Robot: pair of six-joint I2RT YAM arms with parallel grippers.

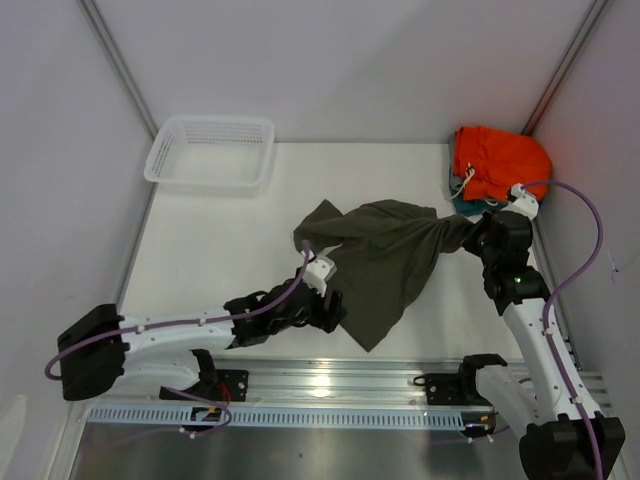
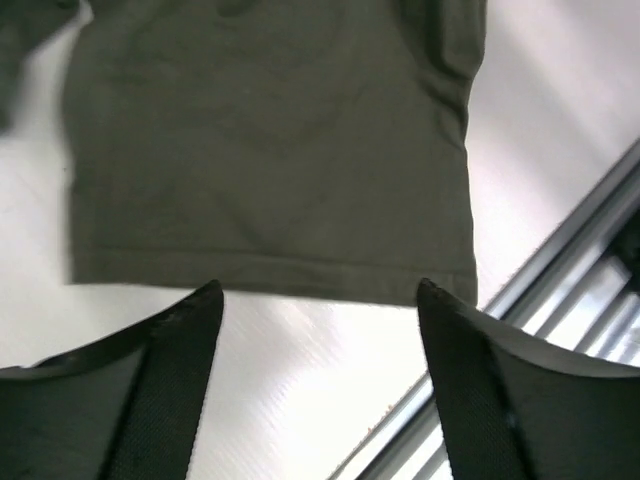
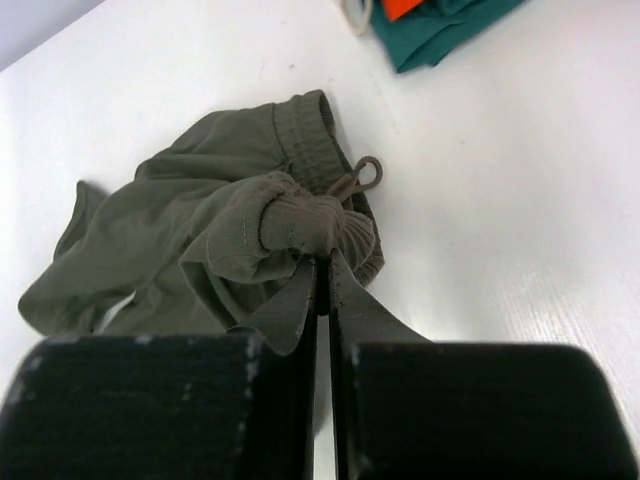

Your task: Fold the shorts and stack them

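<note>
The olive shorts [image 1: 385, 265] lie spread mid-counter [image 1: 200, 260], gathered to a bunch at their right end. There the right pincer [image 3: 322, 272] is clamped tight on the waistband. The left pincer [image 2: 320, 296] gapes wide and empty, just short of a leg hem. Only a corner of a teal garment [image 3: 440, 30] shows beneath the orange shorts [image 1: 500, 160].

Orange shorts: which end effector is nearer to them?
Right. The right end effector sits just in front of the orange shorts; the left end effector is far off leftward.
</note>
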